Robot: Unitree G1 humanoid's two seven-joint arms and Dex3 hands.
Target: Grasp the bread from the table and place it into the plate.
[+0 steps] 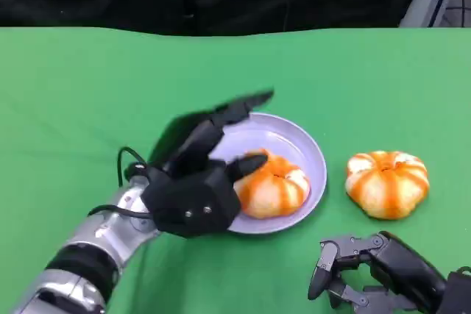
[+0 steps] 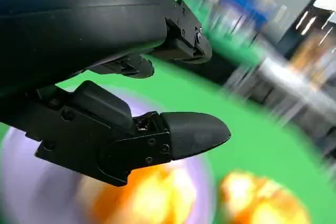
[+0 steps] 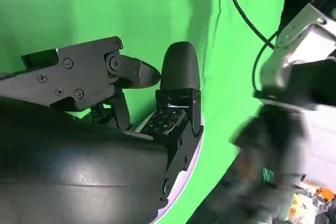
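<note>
Table (image 1: 66, 93) under green cloth comes first, then my left hand (image 1: 199, 182), fingers spread and holding nothing, hovering over the near rim of the lilac plate (image 1: 313, 159). One bread (image 1: 274, 185) already lies in the plate; the second bread (image 1: 387, 184) sits on the cloth just beside it. My right hand (image 1: 383, 270) waits near that one, fingers closed and empty. I judge a careless left withdrawal could nudge the plated bread or tip the rim. The blurred left wrist view shows its fingers (image 2: 194, 135) clear above the bread; the head view hides that gap.
</note>
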